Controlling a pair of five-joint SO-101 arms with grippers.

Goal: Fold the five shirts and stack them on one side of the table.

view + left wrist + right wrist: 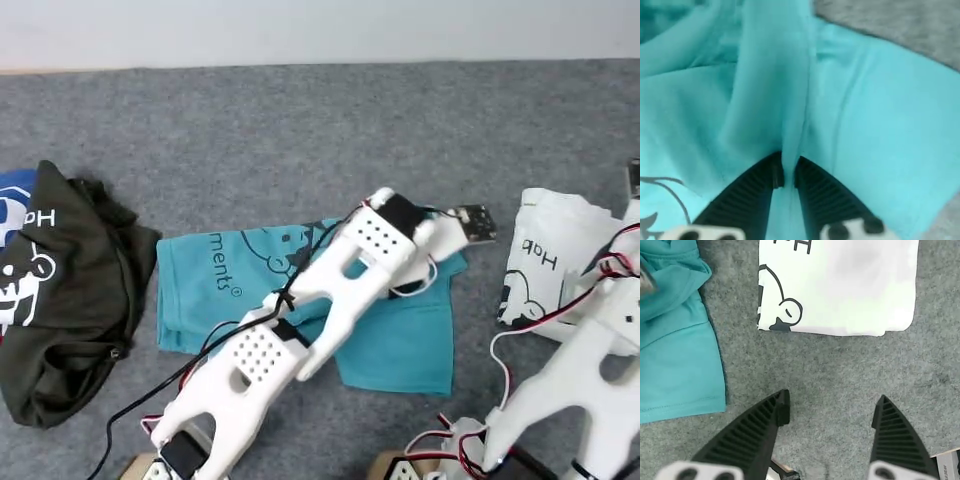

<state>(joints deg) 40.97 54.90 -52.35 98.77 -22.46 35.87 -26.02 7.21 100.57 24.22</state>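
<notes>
The teal cotton shirt (400, 345) lies partly folded at the centre of the grey carpeted table (300, 120), with its long axis running 9 to 3 o'clock in the high view. A raised ridge of fabric near its 2 o'clock corner is clamped by the left gripper (788, 172). The right gripper (832, 412) is spread apart over carpet just in front of the folded white printed shirt (550, 255) at 3 o'clock. The left arm is therefore judged the nearer.
</notes>
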